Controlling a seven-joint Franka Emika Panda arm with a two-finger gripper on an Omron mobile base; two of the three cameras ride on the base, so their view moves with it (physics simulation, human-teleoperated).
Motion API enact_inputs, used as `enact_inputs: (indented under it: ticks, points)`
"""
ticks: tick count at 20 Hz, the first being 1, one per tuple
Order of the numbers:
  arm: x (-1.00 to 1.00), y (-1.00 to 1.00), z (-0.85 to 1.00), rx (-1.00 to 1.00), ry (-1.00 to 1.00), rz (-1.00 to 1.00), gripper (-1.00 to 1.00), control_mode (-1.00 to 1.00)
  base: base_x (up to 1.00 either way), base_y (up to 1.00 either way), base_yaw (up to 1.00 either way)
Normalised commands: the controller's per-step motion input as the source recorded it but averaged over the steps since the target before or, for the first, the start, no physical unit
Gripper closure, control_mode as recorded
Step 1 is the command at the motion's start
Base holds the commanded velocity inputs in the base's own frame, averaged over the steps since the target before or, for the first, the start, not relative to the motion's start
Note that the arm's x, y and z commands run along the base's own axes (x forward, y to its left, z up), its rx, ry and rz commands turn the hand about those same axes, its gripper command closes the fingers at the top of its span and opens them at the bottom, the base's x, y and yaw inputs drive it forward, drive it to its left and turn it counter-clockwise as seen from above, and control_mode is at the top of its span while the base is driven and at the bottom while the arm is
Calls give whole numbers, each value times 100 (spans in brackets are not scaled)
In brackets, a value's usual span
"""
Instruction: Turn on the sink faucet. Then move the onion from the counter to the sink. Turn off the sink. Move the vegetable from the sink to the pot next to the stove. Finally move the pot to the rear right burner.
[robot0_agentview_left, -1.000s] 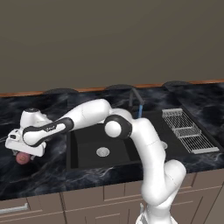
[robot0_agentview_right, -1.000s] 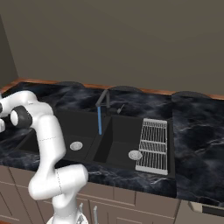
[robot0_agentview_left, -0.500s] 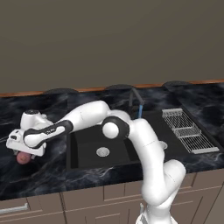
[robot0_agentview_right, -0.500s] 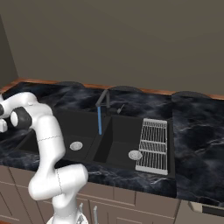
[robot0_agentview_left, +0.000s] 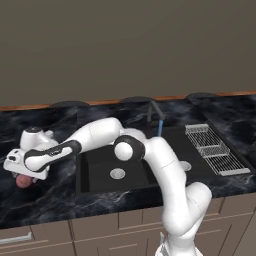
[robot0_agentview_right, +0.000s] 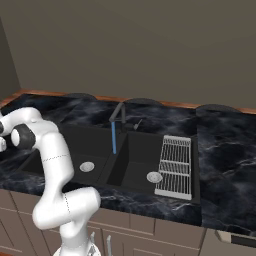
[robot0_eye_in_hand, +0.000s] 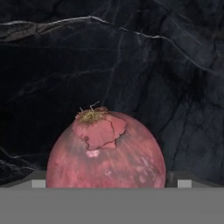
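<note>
Round reddish-pink onion (robot0_eye_in_hand: 106, 153) with peeling papery skin and dry tuft.

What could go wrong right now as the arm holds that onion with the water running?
The onion is round and sits loose on the glossy counter, so the open gripper might nudge it into rolling when it closes. Water runs from the sink faucet, so a wet onion may slip later.
</note>
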Motion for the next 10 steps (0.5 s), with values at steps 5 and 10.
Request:
enact_inputs:
  ticks: [5,10]
  points:
    - [0,21,-10,0,0,0,100,-100,0,0,0]
    - [-1,7,1,0,-3,0,100,-100,0,0,0]
